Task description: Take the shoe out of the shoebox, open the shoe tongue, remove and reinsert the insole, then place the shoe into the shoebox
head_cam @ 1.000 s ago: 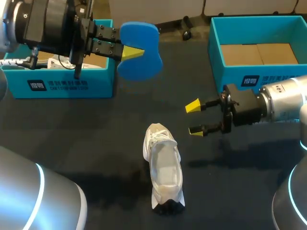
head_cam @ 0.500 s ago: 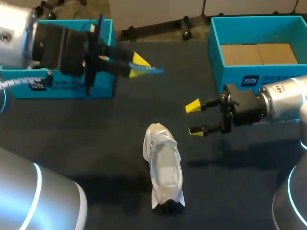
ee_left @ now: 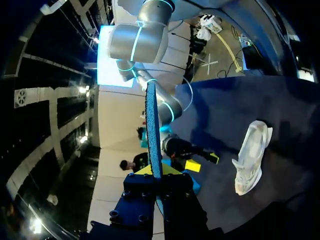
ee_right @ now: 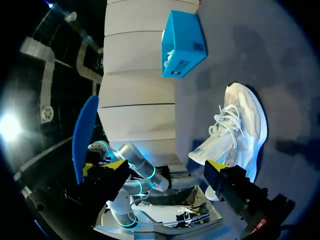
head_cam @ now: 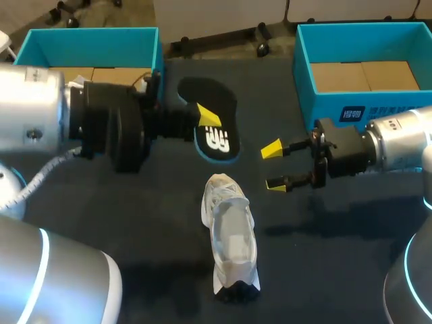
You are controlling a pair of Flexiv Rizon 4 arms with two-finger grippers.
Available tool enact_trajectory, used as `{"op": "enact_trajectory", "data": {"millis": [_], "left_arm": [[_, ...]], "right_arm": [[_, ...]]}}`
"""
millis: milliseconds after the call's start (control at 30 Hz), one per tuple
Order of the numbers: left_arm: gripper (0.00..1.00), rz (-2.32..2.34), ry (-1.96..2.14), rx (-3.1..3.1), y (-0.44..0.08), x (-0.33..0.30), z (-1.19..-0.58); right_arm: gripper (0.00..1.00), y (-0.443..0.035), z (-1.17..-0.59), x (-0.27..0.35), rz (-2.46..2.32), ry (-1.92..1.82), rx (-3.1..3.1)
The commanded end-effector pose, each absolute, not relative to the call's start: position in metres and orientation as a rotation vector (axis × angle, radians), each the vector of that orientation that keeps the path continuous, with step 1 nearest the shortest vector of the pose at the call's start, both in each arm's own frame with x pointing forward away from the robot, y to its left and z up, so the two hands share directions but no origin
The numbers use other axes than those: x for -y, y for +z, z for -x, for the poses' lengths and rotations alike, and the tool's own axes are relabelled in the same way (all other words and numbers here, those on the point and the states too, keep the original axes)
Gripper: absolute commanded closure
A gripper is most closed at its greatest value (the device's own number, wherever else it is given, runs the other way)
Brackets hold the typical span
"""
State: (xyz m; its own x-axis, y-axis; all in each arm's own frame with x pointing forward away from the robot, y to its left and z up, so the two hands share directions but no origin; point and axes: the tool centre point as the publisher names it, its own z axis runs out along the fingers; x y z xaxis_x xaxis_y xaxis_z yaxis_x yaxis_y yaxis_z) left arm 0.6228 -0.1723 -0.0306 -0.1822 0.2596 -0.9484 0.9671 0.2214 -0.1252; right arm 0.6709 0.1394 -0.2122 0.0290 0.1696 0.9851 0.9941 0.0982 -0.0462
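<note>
The dark table (head_cam: pixel 155 202) carries a white shoe (head_cam: pixel 231 236) near its middle. A left shoebox (head_cam: pixel 88 35) sits far left, a right shoebox (head_cam: pixel 324 101) far right.

A white logo mark is printed on the black face of the insole (head_cam: pixel 219 138). A white emblem with a few small characters sits on the front wall of the blue shoebox (head_cam: pixel 327 104). The other blue box (ee_right: pixel 182 42) carries a dark label (all too small to read).
</note>
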Motion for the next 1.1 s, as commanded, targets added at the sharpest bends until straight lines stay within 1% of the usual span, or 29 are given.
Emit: {"op": "enact_trajectory", "data": {"millis": [33,133,233,367,467,600,900,1100], "left_arm": [[1.00,-1.090,-1.050,-1.536,-0.044,0.165,-0.611],[1.00,-1.155,-1.066,-1.470,-0.046,0.165,-0.614],[1.00,-1.194,-1.082,-1.368,-0.058,0.164,-0.620],[1.00,-1.189,-1.059,-1.386,-0.079,0.163,-0.637],[1.00,-1.185,-1.064,-1.371,-0.085,0.160,-0.646],[1.00,-1.205,-1.097,-1.267,-0.089,0.160,-0.652],[1.00,-1.243,-0.992,-1.076,-0.111,0.160,-0.674],[1.00,-1.243,-0.992,-1.076,-0.111,0.160,-0.674]], "right_arm": [[0.00,-0.213,-0.671,-0.141,1.271,-1.022,1.350],[0.00,-0.213,-0.671,-0.141,1.271,-1.022,1.350],[0.00,-0.213,-0.671,-0.141,1.271,-1.022,1.350],[0.00,-0.213,-0.671,-0.141,1.271,-1.022,1.350],[0.00,-0.213,-0.671,-0.141,1.271,-1.022,1.350],[0.00,-0.213,-0.671,-0.141,1.271,-1.022,1.350],[0.00,-0.213,-0.671,-0.141,1.271,-1.022,1.350],[0.00,-0.213,-0.671,-0.141,1.271,-1.022,1.350]]}}
